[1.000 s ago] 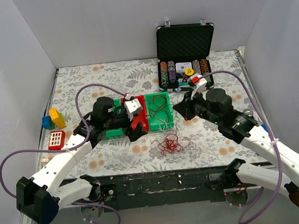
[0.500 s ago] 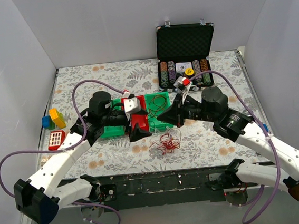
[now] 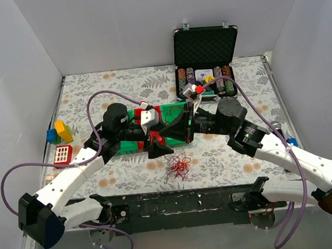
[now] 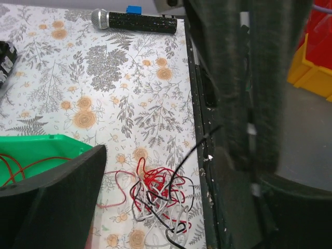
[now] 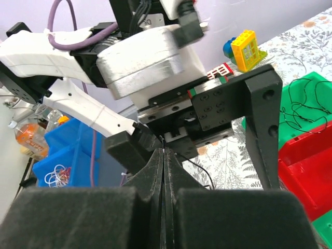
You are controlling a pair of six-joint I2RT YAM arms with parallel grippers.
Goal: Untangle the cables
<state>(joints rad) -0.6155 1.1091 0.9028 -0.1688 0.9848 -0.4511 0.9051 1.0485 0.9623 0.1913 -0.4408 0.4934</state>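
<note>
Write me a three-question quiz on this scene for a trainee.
1. True or false: the cable tangle lies inside the green tray.
2. Which gripper is open? A. left B. right C. both
3. Fill in: the tangle's strands are red, white and ____.
Key: 1 false, it lies on the table. 2 A: the left gripper is open, while the right gripper appears shut on a black strand. 3 black.
</note>
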